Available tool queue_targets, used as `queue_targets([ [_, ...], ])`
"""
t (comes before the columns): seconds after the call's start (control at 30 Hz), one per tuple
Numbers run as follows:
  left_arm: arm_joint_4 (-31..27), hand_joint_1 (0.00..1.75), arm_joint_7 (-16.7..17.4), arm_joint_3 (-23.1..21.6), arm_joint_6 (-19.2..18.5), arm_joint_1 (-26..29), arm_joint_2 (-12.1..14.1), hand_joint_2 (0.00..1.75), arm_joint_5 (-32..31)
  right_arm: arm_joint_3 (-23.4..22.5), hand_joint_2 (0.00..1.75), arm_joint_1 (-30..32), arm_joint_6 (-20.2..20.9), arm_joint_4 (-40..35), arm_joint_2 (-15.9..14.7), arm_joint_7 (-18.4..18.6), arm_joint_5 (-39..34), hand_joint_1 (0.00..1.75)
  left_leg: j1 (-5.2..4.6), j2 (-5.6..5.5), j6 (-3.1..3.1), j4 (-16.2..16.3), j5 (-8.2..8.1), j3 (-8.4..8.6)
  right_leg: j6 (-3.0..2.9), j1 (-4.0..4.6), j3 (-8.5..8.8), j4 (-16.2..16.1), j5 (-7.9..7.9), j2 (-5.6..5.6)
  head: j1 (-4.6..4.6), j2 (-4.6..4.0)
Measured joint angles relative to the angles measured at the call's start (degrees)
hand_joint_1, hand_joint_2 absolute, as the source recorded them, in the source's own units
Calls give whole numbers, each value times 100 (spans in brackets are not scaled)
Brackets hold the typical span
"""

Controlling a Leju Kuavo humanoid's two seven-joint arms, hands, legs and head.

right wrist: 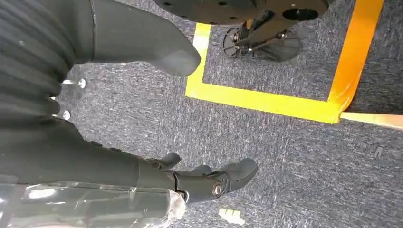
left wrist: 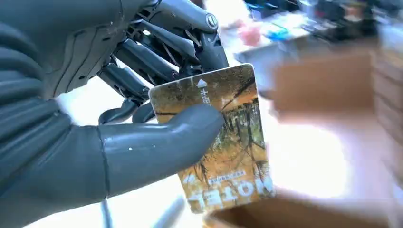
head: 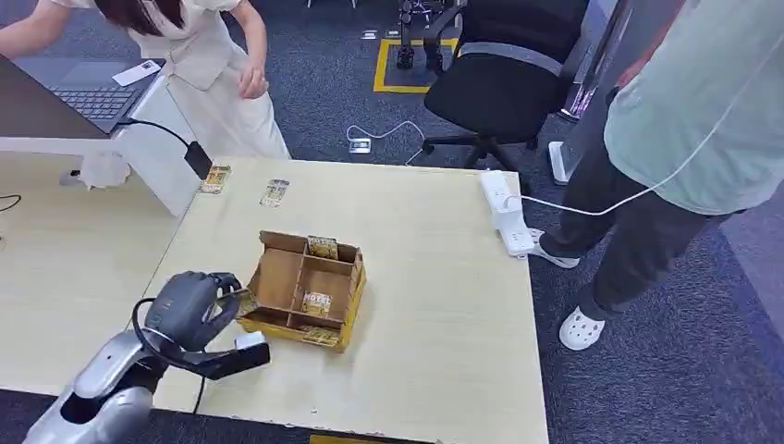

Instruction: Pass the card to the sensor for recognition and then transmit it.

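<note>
Currently card (left wrist: pixel 223 142) is pinched between thumb and fingers of left hand (head: pixel 189 308), just left of the cardboard box (head: pixel 305 289) on the counter (head: pixel 434 324). Right hand (right wrist: pixel 142 118) hangs over carpet, fingers spread, holding nothing. Judgement: lift clear of the box wall, keep the pinch firm, present the card's face flat to the sensor.
</note>
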Motion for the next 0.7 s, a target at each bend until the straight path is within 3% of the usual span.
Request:
queue_targets([
  [0.23, -24, 162, 4, 804, -101, -508, 369, 175, 192, -450, 175, 65, 295, -90, 247, -168, 363, 0, 1, -1, -4, 0, 3, -1, 0, 2, -1, 2, 0, -1, 0, 0],
  [0.5, 120, 159, 74, 963, -177, -965, 402, 175, 299, -846, 175, 34, 485, -92, 455, -273, 693, 0, -1, -1, -4, 1, 3, -3, 0, -1, 0, 1, 0, -1, 0, 0],
  [0.57, 149, 166, 76, 981, -177, -1003, 402, 175, 297, -902, 175, 32, 500, -92, 474, -295, 723, 0, -2, -1, -4, 1, 2, -3, 0, -1, -2, 0, 0, -1, 0, 0],
  [0.7, 374, 154, 341, 954, -230, -1425, 332, 175, 190, -1023, 175, -50, 590, -72, 544, -428, 920, 0, -1, -4, -4, 2, 4, -3, 0, -1, -6, -1, 1, -2, 2, 0],
])
